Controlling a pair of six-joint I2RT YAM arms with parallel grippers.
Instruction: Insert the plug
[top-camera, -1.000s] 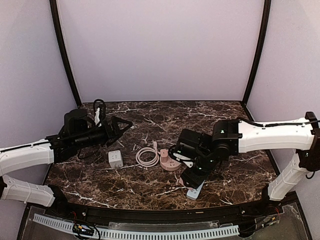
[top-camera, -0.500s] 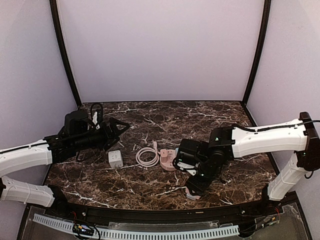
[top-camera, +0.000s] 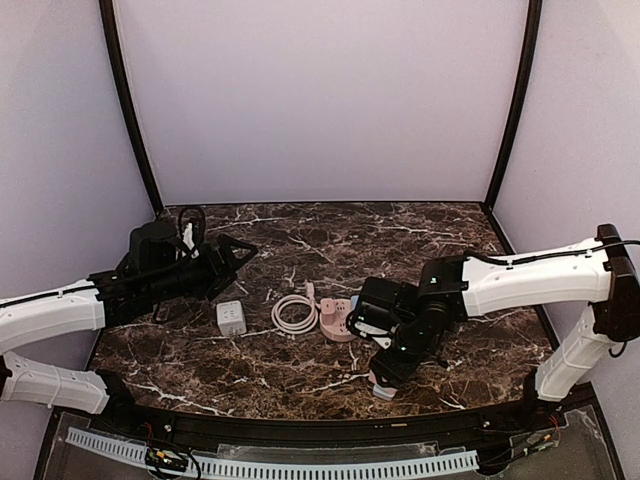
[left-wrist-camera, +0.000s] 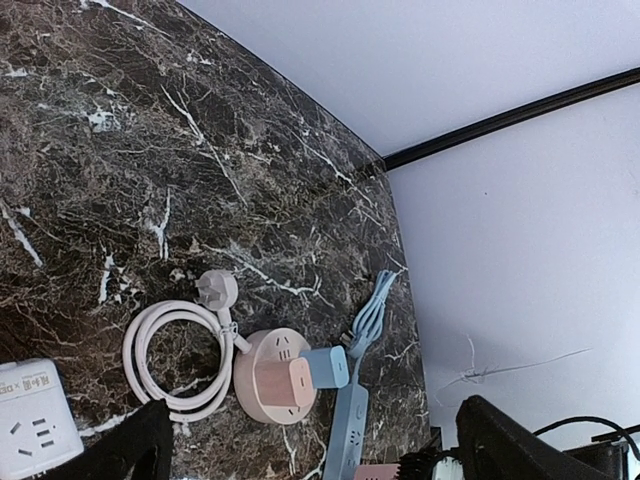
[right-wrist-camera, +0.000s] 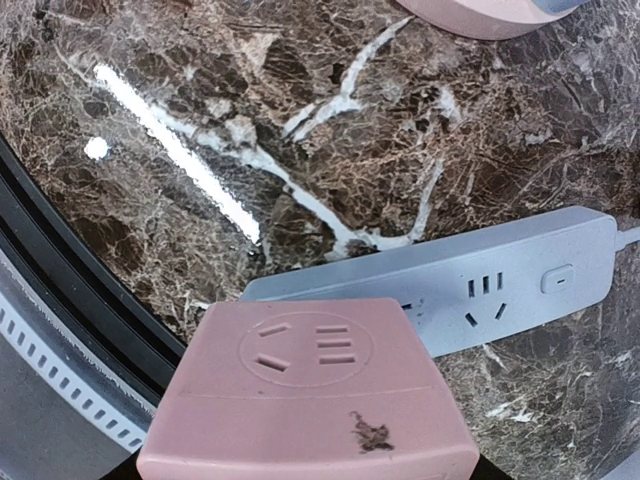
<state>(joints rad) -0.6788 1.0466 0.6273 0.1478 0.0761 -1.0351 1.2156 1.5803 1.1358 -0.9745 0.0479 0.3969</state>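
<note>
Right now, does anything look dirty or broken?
Yes. The pink socket cube, close under the right wrist camera, has a small dark smudge on its top face, below the socket holes. It could be dirt or a scuff; I cannot tell which. Nothing looks spilled or broken.

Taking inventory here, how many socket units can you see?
4: white cube on the left, pink round hub mid-table, blue strip near the front edge, pink cube in the right end effector. Blocks on the hub could be more.
</note>
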